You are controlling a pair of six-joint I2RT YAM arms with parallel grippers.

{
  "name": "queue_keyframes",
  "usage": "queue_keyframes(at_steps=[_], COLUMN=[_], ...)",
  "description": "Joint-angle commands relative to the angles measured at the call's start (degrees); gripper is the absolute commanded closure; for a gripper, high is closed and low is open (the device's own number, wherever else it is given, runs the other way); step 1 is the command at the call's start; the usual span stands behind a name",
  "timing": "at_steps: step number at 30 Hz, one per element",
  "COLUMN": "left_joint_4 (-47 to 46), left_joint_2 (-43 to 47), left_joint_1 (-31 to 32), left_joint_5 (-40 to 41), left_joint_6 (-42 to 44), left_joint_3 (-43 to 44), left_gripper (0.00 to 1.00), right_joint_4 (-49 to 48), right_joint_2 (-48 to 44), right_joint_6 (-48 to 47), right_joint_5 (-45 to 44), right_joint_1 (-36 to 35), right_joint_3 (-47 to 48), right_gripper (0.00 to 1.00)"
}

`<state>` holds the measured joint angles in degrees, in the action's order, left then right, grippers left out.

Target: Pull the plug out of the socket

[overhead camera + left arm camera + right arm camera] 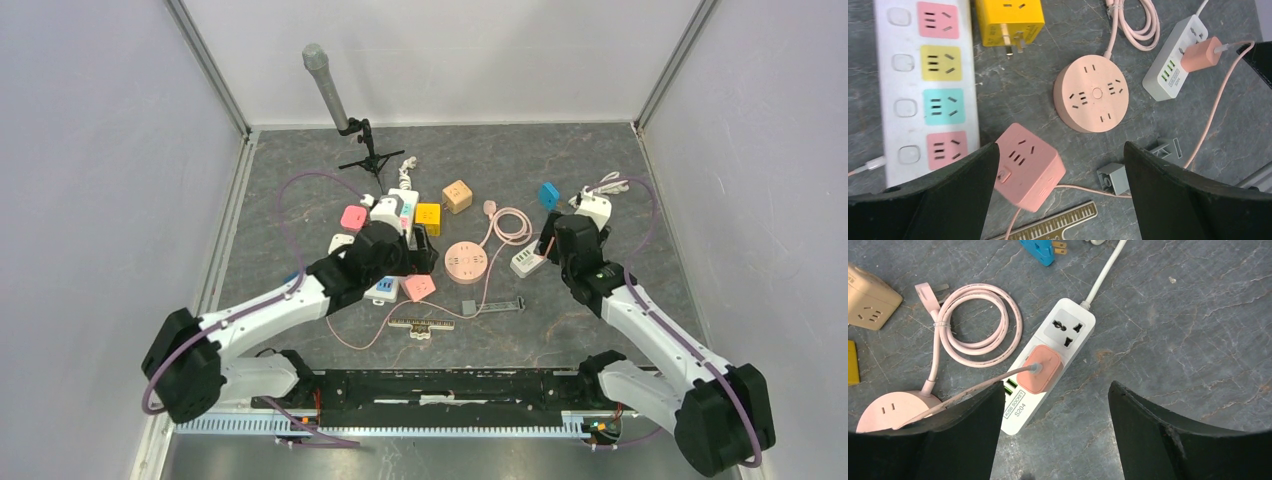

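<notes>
The pink plug [1039, 371] sits in white power strip [1068, 325].
Above it right gripper [1054, 410] hangs wide open, empty; left gripper [1060, 165] also wide open, empty.

Colours for your log: the worktop [1198, 315] is dark grey, marbled with pale veins. The plug [1039, 369] is salmon pink. Its socket strip [1068, 327] is white, with green USB ports [1010, 387] and black label print. The round socket [1091, 93] and coiled cable [1015, 325] are pale pink. You will see the long strip [883, 85] is white with faces of pink, yellow, teal and pink. The cubes: one yellow [1008, 20], one pink [1028, 165], one tan [868, 300]. The adaptor [1038, 249] is blue. The left gripper [1060, 150] and right gripper [1056, 385] are black.
</notes>
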<state>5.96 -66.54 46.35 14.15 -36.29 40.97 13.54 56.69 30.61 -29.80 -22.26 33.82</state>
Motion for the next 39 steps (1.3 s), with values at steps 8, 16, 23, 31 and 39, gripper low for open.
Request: queue_keyframes(at_steps=[8,16,23,31,39], left_joint_4=[-8.67,-13.06,-19.43,-22.74,-21.35], left_joint_2=[-21.33,-35.96,-42.41,-47.97,-53.61], left_joint_1=[-0.12,-0.12,-0.12,0.04,0.23], left_joint_5=[-12.19,-17.40,-22.93,-27.63,-32.40], left_joint_6=[-0.15,-4.50,-7.92,-10.02,-10.46], left_joint_3=[13.55,21.70,24.51,28.92,33.11], left_gripper=[0.07,0.20,0.26,0.30,0.36], right_joint_4=[-11.11,-21.68,-25.89,-28.99,-30.85], right_joint_2=[4.90,7.14,8.46,8.87,11.33], right_joint_6=[-5.04,-8.56,-9.90,-9.47,-9.97], right_joint_5=[6.98,8.30,6.89,5.42,5.33], right_joint_1=[2.05,2.05,2.07,2.03,2.05], right_joint_3=[-3.48,-8.78,-10.75,-11.78,-11.54], right_gripper=[0.23,0.26,0.48,0.39,0.66])
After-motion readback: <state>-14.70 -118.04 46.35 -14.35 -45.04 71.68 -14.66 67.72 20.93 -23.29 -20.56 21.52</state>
